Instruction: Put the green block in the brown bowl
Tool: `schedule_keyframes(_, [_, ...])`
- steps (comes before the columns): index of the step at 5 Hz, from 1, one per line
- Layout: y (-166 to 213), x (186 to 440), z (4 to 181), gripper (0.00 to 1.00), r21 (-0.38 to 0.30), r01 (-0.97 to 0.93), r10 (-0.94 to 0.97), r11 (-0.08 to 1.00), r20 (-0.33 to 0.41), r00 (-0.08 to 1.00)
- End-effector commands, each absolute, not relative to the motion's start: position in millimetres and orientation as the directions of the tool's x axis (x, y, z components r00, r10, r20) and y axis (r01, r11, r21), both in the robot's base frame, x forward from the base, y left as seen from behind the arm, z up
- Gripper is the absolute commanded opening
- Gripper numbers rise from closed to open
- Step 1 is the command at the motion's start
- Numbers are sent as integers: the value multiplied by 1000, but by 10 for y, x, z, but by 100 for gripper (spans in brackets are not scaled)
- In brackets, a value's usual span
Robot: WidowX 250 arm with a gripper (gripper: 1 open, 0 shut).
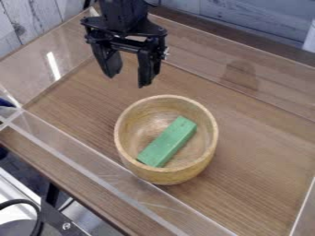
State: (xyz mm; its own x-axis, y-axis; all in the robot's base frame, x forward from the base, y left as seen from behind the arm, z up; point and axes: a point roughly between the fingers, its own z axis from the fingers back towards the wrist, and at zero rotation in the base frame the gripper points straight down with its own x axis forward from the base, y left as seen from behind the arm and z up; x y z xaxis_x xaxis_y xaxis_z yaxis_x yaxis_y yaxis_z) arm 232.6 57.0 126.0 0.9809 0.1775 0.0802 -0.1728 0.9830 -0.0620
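The green block [168, 143] lies slantwise inside the brown bowl [128, 129], which sits on the wooden table near the front. My gripper [127, 66] hangs pointing down above the table, up and to the left of the bowl and apart from it. It is open, with nothing between its black fingers [106, 61].
Clear plastic walls [74, 157] fence the wooden table [246, 138] on the front and sides. A white plank wall stands behind at the upper left.
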Motion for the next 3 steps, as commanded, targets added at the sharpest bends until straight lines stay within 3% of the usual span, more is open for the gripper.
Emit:
schedule_keyframes(1, [573, 2400, 1337, 100, -53, -178, 182, 983, 105, 978])
schedule_keyframes(3, [537, 2417, 1296, 100, -38, -81, 84, 996, 72, 994])
